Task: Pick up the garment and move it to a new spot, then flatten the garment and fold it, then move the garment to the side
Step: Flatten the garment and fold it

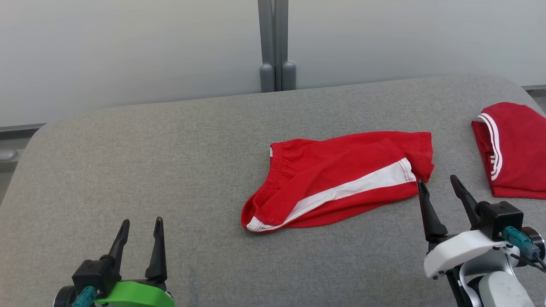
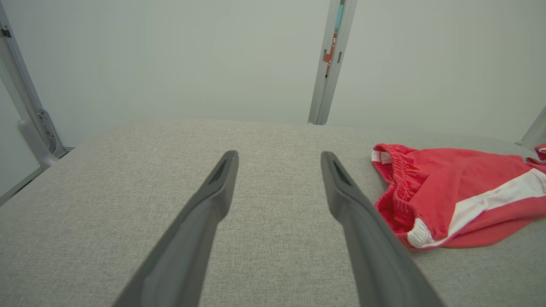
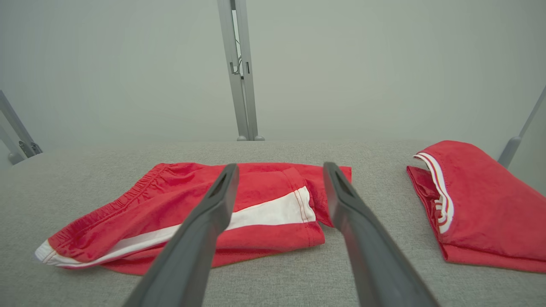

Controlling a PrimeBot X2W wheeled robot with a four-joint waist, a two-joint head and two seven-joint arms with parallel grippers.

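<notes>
The garment (image 1: 341, 181) is a pair of red shorts with a white side stripe, lying loosely folded right of the table's middle; it also shows as the garment (image 2: 456, 196) and the garment (image 3: 183, 217). My right gripper (image 1: 437, 181) hovers open just off the shorts' near right corner, nothing between its fingers; in its wrist view the right gripper (image 3: 279, 168) points over the leg hem. My left gripper (image 1: 140, 221) stands open near the front left, well apart from the cloth; the left gripper (image 2: 279, 155) has bare table ahead.
A second red garment (image 1: 512, 149) with white trim lies folded at the table's right edge, also as the second garment (image 3: 482, 204). The grey fabric table (image 1: 149, 170) has free room on the left. A grey post (image 1: 275, 44) stands behind.
</notes>
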